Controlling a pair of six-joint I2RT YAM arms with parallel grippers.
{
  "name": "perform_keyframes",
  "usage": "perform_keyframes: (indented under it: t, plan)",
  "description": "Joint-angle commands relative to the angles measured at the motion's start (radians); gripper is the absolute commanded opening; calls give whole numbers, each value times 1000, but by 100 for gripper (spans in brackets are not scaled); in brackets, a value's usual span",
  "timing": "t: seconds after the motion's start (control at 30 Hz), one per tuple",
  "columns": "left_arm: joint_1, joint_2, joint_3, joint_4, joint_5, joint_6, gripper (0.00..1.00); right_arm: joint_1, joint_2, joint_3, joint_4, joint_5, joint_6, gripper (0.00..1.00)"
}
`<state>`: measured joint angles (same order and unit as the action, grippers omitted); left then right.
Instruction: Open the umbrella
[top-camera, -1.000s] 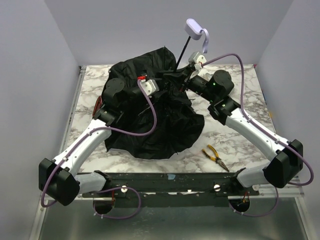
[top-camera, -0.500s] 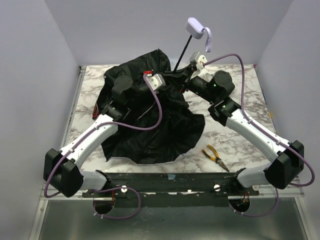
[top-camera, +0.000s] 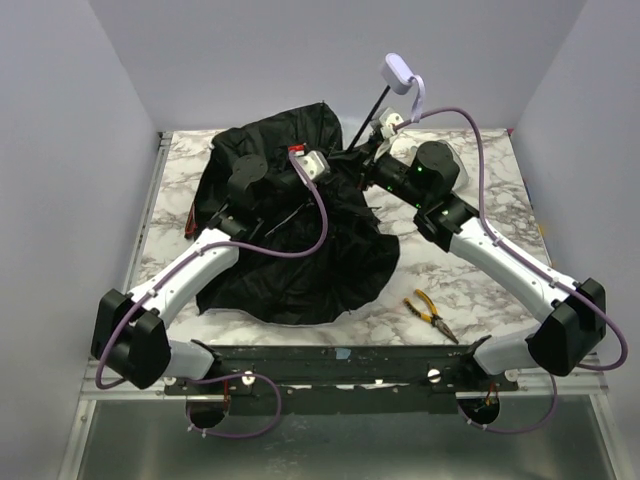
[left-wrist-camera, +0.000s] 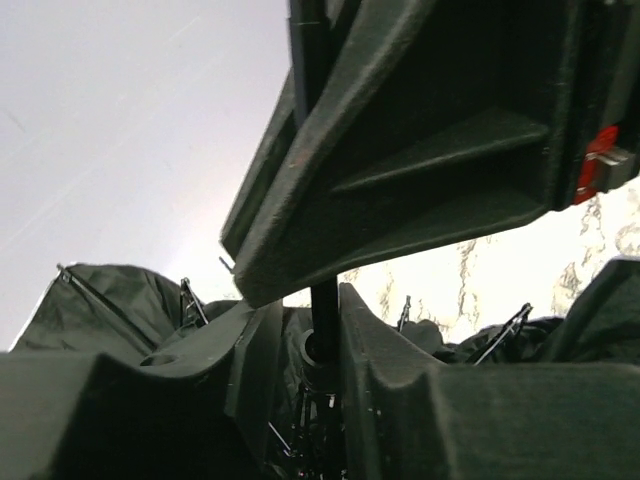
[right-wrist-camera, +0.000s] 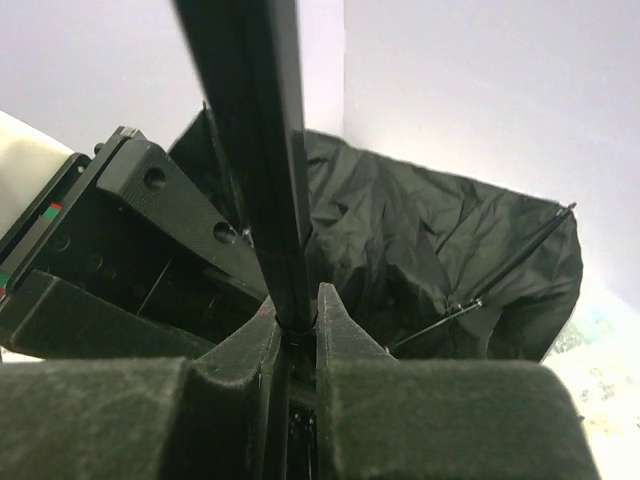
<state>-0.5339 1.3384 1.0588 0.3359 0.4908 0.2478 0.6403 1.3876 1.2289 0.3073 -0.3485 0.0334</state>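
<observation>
The umbrella's black fabric (top-camera: 300, 250) lies spread and crumpled on the marble table (top-camera: 480, 190). Its thin black shaft (top-camera: 372, 112) slants up to the back right and ends in the pale rounded handle (top-camera: 398, 72) with a strap. My right gripper (top-camera: 370, 152) is shut on the shaft, which its wrist view shows pinched between the jaws (right-wrist-camera: 297, 305). My left gripper (top-camera: 338, 165) is just left of it, lower on the same shaft (left-wrist-camera: 323, 320). Its jaws stand close on the shaft, by a round collar. Thin metal ribs (left-wrist-camera: 95, 300) stick out of the fabric.
Yellow-handled pliers (top-camera: 432, 315) lie on the table at the front right. A red-brown object (top-camera: 193, 215) peeks from under the fabric's left edge. Grey walls close in the back and both sides.
The handle and shaft have come down a little with my right gripper. My left arm has also come down a little. The fabric has shifted a little left at the front.
</observation>
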Motion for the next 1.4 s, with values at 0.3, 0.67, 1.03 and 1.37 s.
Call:
perform_keyframes:
  t: [0.3, 0.67, 1.03, 1.37]
  plan:
    - [118, 155, -34, -259, -163, 159, 28, 5, -84, 128, 172, -11, 92, 1]
    - [125, 34, -7, -178, -35, 208, 0, 5, -118, -28, 115, -53, 4, 23]
    - [141, -101, 206, -322, 37, 377, 0, 1, -358, -364, -212, 144, -190, 86]
    - [144, -171, 336, -531, 80, 800, 0, -260, -333, -272, -420, 124, -52, 94]
